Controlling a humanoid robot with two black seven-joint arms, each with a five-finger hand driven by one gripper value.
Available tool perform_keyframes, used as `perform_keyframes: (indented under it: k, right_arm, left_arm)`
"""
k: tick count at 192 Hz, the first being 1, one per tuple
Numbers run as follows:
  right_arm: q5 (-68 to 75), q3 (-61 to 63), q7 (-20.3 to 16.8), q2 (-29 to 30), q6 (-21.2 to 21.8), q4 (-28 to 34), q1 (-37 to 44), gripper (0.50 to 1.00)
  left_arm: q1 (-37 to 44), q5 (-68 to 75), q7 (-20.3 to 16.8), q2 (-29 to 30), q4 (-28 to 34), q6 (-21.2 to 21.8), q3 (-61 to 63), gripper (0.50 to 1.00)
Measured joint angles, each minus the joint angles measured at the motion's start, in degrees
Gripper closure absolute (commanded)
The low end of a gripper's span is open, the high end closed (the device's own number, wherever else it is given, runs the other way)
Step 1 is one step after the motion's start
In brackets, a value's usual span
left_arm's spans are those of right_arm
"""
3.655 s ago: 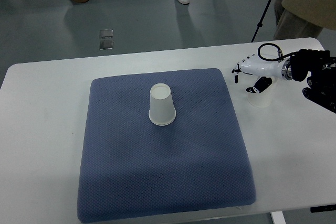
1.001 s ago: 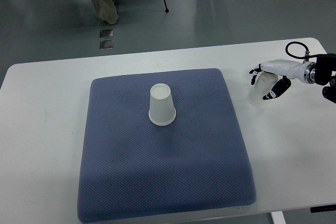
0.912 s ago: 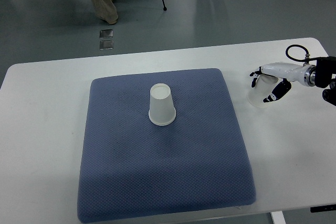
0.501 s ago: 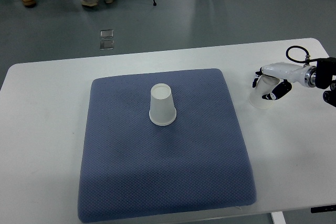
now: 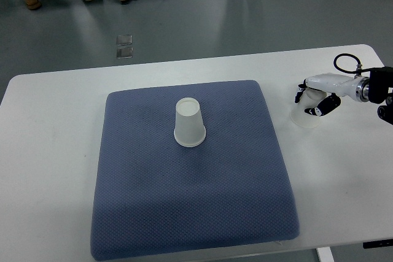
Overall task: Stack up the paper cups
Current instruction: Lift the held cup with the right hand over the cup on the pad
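Compared with a moment ago, almost nothing on the white table (image 5: 55,151) has shifted. On the blue-grey quilted pad (image 5: 184,213) the upside-down white paper cup (image 5: 188,123) stands as before. At the right, the right hand (image 5: 319,93) has closed more around the second white paper cup (image 5: 305,110), so I judge that lifting comes next.

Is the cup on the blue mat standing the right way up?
No, the paper cup on the blue mat is upside down.

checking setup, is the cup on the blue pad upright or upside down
Upside down: the paper cup stands on the blue pad with its wide rim down and its narrower closed base facing up.
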Motion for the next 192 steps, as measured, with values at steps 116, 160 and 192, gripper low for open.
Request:
perform_keyframes:
  k: [116,160,192]
  right_arm:
    - [0.33,0.66,0.40,-1.37,0.36,0.47,3.80,1.000]
    - [0.41,0.66,0.83,-3.05,2.75,2.90,8.39,1.000]
    - [0.37,0.65,0.77,-3.78,4.20,7.14,12.57,1.000]
  left_arm:
    - [0.00,0.00,0.02,0.00,0.00,0.00,-0.03,0.500]
    - [0.00,0.00,0.02,0.00,0.00,0.00,-0.02,0.500]
    - [0.00,0.00,0.02,0.00,0.00,0.00,-0.01,0.500]
